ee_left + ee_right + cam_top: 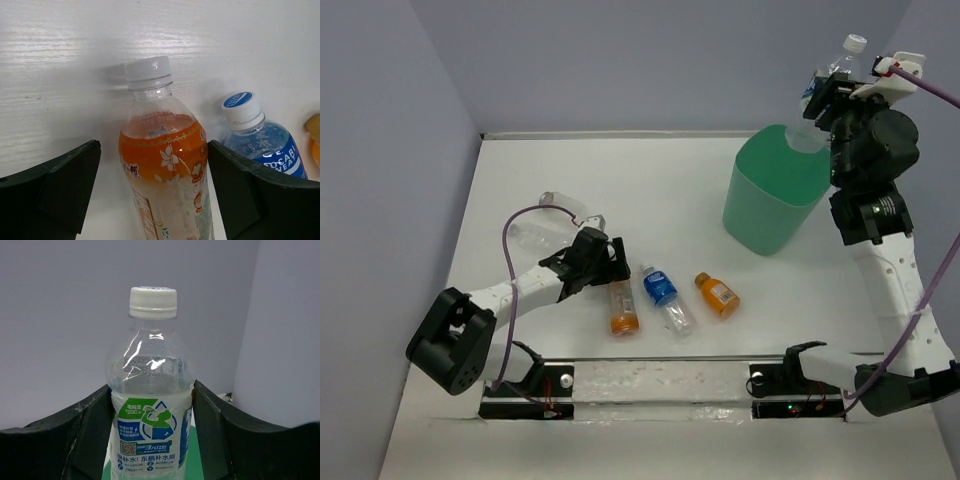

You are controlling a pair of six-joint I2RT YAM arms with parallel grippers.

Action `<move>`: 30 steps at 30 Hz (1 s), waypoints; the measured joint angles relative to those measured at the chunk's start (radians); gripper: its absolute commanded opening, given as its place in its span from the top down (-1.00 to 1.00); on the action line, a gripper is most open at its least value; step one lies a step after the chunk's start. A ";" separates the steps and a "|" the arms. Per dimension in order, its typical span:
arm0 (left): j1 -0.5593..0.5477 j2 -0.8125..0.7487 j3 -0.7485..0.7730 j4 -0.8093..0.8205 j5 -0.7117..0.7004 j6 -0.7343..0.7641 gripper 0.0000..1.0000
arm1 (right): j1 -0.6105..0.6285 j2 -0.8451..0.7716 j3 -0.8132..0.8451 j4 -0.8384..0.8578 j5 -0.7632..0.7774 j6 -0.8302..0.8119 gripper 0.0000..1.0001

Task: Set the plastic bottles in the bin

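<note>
Right gripper (152, 390) is hanging over the bin (760, 215), pinching the white-capped bottle (842, 58) upright, so the bin is lying straight below, likely needing only a release. Left gripper (154, 155), fingers spread, is straddling the tall orange bottle (162, 165) lying on the table (570, 170), its long axis running between them.

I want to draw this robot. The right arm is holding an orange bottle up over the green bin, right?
Not quite. The bottle held between the right fingers over the green bin is clear with a white cap, not orange. The right wrist view shows it best.
</note>
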 measured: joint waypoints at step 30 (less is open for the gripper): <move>-0.005 -0.181 0.096 -0.132 -0.127 0.005 0.27 | -0.160 -0.003 -0.351 -0.041 -0.222 0.232 -0.18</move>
